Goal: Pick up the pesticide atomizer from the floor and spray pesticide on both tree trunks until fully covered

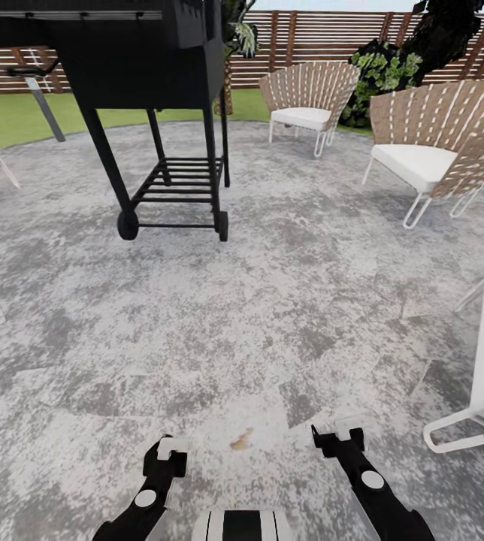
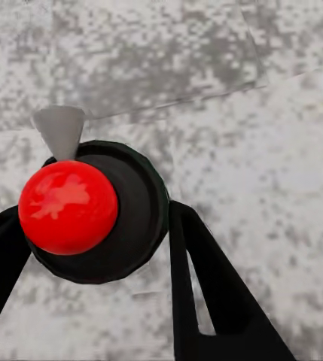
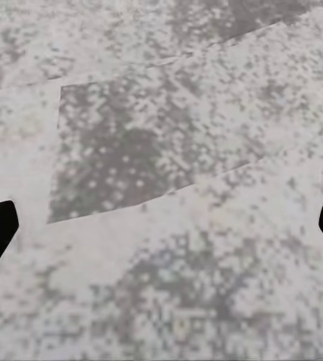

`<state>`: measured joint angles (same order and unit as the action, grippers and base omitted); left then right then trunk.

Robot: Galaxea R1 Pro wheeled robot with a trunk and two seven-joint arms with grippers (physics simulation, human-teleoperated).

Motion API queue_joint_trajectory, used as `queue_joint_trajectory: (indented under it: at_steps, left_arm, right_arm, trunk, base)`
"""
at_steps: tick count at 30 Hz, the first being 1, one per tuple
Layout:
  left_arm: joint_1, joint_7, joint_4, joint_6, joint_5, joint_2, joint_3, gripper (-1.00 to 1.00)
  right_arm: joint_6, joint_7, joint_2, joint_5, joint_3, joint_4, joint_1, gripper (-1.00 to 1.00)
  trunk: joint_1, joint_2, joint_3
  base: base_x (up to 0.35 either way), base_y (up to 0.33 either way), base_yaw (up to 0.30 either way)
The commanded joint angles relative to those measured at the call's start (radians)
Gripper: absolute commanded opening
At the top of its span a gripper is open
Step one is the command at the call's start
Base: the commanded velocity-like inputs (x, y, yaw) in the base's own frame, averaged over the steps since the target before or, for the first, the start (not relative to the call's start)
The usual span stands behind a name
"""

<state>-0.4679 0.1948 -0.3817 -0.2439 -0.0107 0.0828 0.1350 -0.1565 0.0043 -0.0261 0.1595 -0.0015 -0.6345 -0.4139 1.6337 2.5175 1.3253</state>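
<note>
The pesticide atomizer (image 2: 93,210), red-topped with a grey nozzle, sits clamped between the left gripper's (image 2: 93,241) black fingers (image 2: 206,293) above the grey speckled paving (image 1: 257,315). The right gripper (image 3: 161,226) is spread wide and holds nothing. A black grill cart (image 1: 159,98) stands ahead.

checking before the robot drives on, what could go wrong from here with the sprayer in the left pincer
1. The pesticide atomizer sits between the left pincer fingers, seemingly held by its body only; a jolt while driving might shift it.
2. The black grill cart stands straight ahead on the paved patch; heading forward risks hitting its wheels.
3. White-cushioned chairs crowd the right side, narrowing the way to the lawn.
</note>
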Motion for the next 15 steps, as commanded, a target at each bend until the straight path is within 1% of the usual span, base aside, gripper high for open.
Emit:
queue_joint_trajectory:
  at_steps: [1, 7, 15]
  left_arm:
    - [0.000, 0.000, 0.001, 0.000, 0.000, 0.000, 0.000, -1.00]
    - [0.000, -0.001, 0.000, 0.000, 0.000, 0.000, 0.000, -1.00]
    - [0.000, -0.001, 0.000, -0.001, 0.000, 0.000, 0.000, -1.00]
  right_arm:
    - [0.000, 0.000, 0.000, 0.000, 0.000, 0.001, 0.000, 1.00]
    - [0.000, 0.000, 0.000, 0.000, 0.000, 0.001, 0.000, 1.00]
    - [0.000, 0.000, 0.000, 0.000, 0.000, 0.001, 0.000, 1.00]
  trunk:
    - [0.000, 0.000, -0.002]
    - [0.000, 0.000, -0.011]
    - [0.000, 0.000, -0.023]
  base:
    - [0.000, 0.311, 0.000]
    - [-0.020, 0.311, 0.000]
    - [-0.129, 0.303, 0.000]
